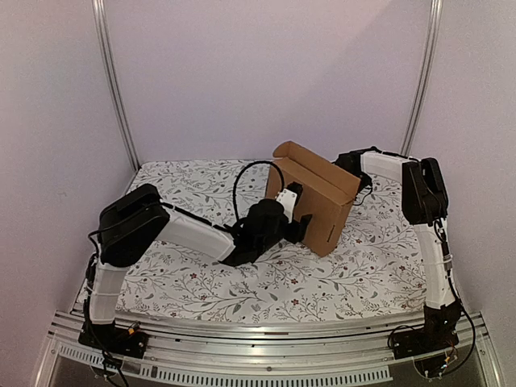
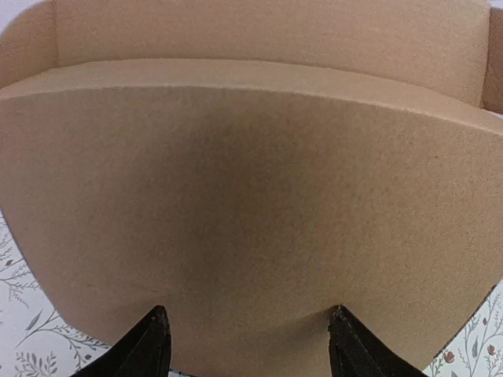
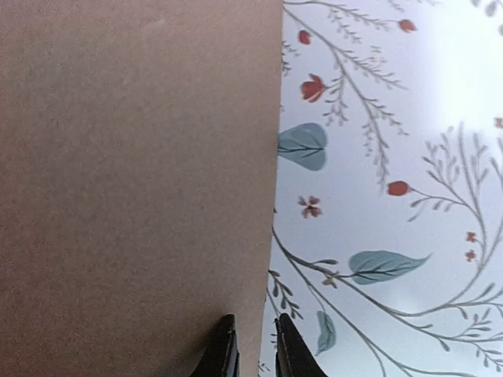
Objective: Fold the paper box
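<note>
The paper box [image 1: 318, 201] stands on the flowery table [image 1: 193, 278], a bit toward 1 o'clock from the middle. Its walls are up and its top is closed, with a flap standing up behind it.

The left gripper [image 2: 245, 314] is at the box's 8 o'clock. Its fingers [image 2: 149, 345] are spread wide, with their tips against the big brown side.

The right gripper [image 3: 255, 318] is at the box's 2 o'clock. Its fingers sit close together with a thin box edge between them. I cannot tell if they pinch it.

I think one arm steadies the box while the other works a wall or flap. Next, that flap must go down gently so the box does not tip.

A black cable [image 1: 242, 181] loops at the box's 9 o'clock. From above, the box hides the right fingers.
</note>
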